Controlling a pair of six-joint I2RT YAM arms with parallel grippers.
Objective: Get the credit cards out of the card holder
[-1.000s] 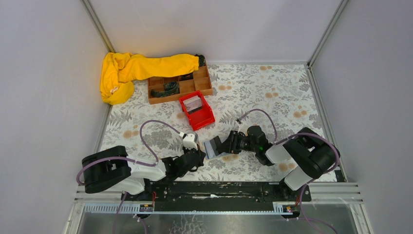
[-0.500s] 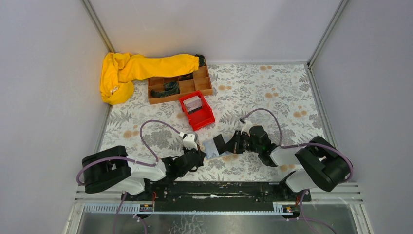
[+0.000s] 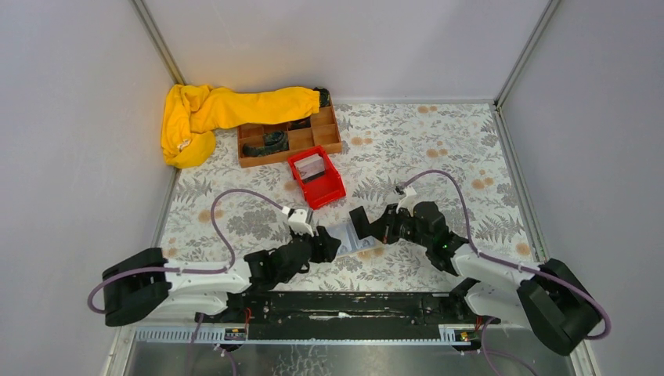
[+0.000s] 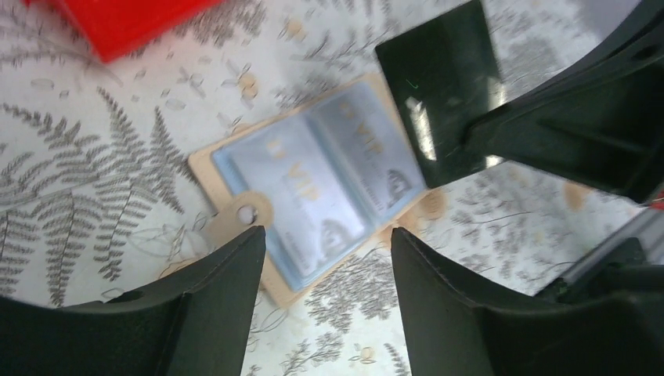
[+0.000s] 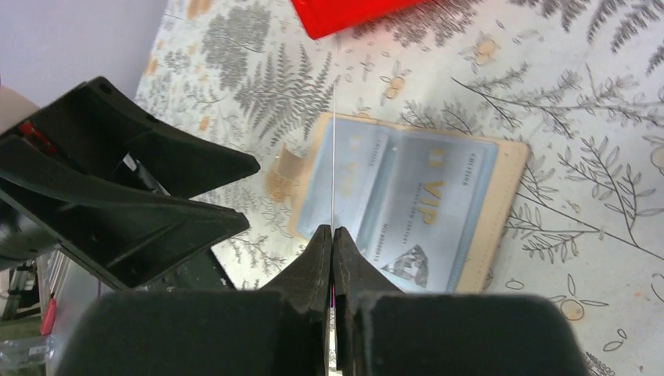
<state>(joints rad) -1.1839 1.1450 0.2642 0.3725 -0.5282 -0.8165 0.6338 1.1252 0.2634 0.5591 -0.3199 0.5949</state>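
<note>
Overhead view: the card holder [image 3: 348, 237] lies open on the floral table [image 3: 438, 149], at 5 o'clock from the red bin [image 3: 327, 190]. The right gripper [image 5: 333, 235], at 3 o'clock of the holder, pinches a dark card [image 4: 438, 86] out of its sleeve. The left gripper [image 4: 325, 235] hovers spread above the holder. A pale card [image 3: 312, 166] appears to lie in the bin. We judge the task midway, with at least two VIP cards [image 5: 423, 211] left to extract.
</note>
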